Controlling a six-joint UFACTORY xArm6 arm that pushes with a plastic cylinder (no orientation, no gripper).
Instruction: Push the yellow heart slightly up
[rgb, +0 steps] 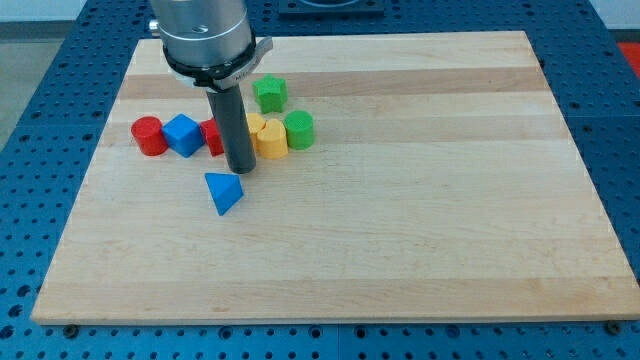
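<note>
The yellow heart (270, 140) lies on the wooden board (400, 200) in a cluster at the view's upper left. My tip (240, 169) rests on the board just to the left of and slightly below the yellow heart, close to its lower left edge. A second yellow block (255, 123) sits just above the heart, partly hidden by the rod. A green cylinder (299, 130) touches the heart's right side.
A green star-like block (269, 93) lies above the cluster. A red block (213, 137) is partly hidden behind the rod. A blue cube (183, 134) and a red cylinder (149, 135) sit to its left. A blue triangle (224, 191) lies below my tip.
</note>
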